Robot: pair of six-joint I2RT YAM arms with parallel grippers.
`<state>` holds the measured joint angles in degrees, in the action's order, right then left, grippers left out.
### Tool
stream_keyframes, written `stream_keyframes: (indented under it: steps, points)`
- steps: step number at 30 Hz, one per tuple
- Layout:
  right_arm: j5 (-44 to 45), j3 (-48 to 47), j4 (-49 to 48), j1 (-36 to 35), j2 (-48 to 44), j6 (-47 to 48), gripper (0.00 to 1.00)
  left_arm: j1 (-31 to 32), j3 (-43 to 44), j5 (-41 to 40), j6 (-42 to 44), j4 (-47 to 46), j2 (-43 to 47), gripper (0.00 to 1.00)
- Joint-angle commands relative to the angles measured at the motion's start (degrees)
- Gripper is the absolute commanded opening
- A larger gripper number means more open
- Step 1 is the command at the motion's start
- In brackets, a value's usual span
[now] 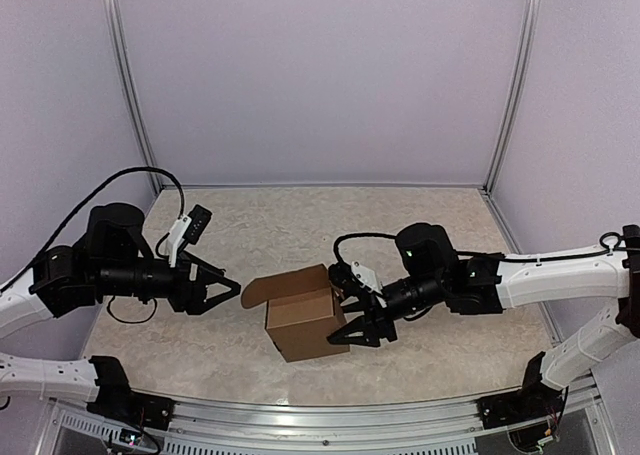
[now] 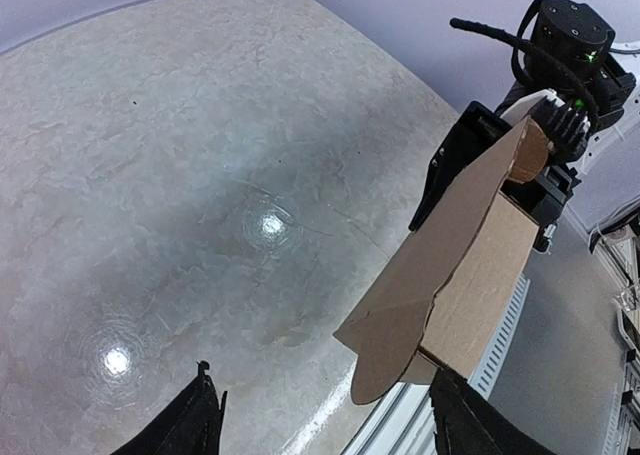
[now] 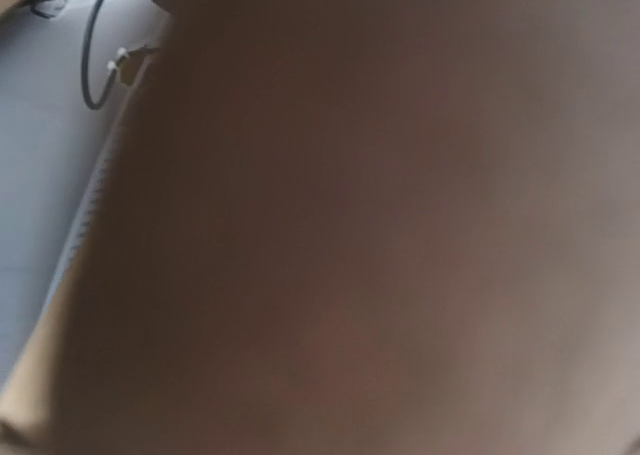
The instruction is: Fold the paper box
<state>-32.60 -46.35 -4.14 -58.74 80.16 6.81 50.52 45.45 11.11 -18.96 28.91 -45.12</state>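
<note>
The paper box (image 1: 305,323) is held up over the table as a brown carton, and its lid flap (image 1: 285,283) sticks up and out to the left. My right gripper (image 1: 352,317) is shut on the box's right end, one finger at the back and one at the front. In the left wrist view its black fingers (image 2: 450,175) show behind the box (image 2: 480,265). Brown cardboard (image 3: 350,225) fills the right wrist view, hiding that gripper's jaws. My left gripper (image 1: 228,292) is open just left of the flap, apart from it. The flap's rounded tip (image 2: 385,375) hangs near its right finger.
An aluminium rail (image 1: 330,415) runs along the table's near edge, close to the box (image 2: 500,345). White walls enclose the back and sides. A black cable (image 1: 140,175) loops above the left arm.
</note>
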Motion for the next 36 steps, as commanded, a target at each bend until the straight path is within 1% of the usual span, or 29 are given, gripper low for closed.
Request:
stream_keyframes:
  steps: [1,9,15,20,25,26,31,32,36]
  points:
    - [-1.8,-1.1,-0.5,0.4,0.8,-2.2,0.13,0.8,1.8,1.1,0.7,-1.1,-0.8,0.68]
    - [-0.6,-1.2,-2.0,0.4,1.5,-3.2,0.13,2.1,2.1,3.0,-0.1,-3.4,-3.2,0.56]
    - [0.4,-1.3,-2.6,0.5,1.7,-3.7,0.13,3.9,3.3,1.8,0.3,-3.0,-6.3,0.48]
    - [0.6,-1.3,-2.6,0.4,1.8,-4.1,0.13,4.1,3.4,1.4,0.5,-3.5,-7.5,0.38]
    - [0.1,-1.1,-3.3,0.4,1.5,-4.5,0.12,4.2,3.8,0.5,1.2,-3.5,-9.4,0.3]
    - [0.0,-1.1,-3.3,0.4,1.5,-4.6,0.12,4.2,3.9,0.5,1.2,-3.6,-9.6,0.28]
    - [0.3,-1.1,-3.7,0.3,1.9,-4.7,0.12,4.2,4.3,1.1,1.2,-3.9,-10.4,0.03]
    - [0.6,-1.1,-3.7,0.2,1.9,-4.7,0.12,4.2,4.5,0.8,1.1,-4.1,-10.4,0.0]
    - [2.9,-0.9,-4.5,-0.4,2.1,-4.3,0.11,4.2,5.1,1.3,0.6,-5.2,-10.2,0.0]
